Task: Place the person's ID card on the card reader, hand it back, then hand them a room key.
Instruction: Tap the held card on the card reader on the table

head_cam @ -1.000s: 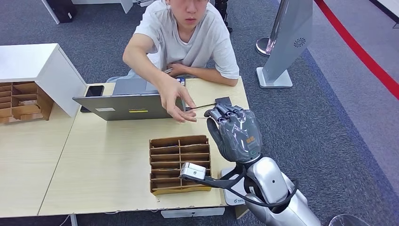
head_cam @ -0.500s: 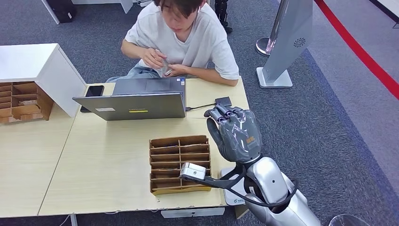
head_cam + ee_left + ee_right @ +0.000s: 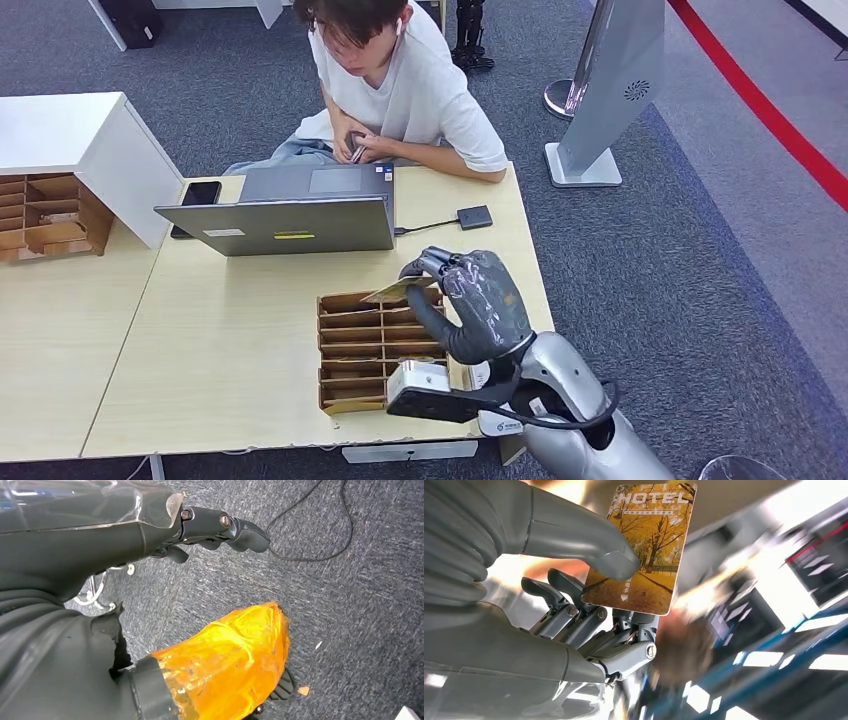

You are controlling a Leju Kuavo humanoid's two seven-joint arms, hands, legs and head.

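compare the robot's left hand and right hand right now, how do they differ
The right hand is raised over the table, above the wooden organizer; the left hand hangs over grey carpet.
The right hand pinches a hotel key card between thumb and fingers; the left hand holds nothing.
The right hand's thumb presses on the card's face; the left hand's fingers are stretched out open.
The left thumb is wrapped in orange; the right thumb is bare dark grey.
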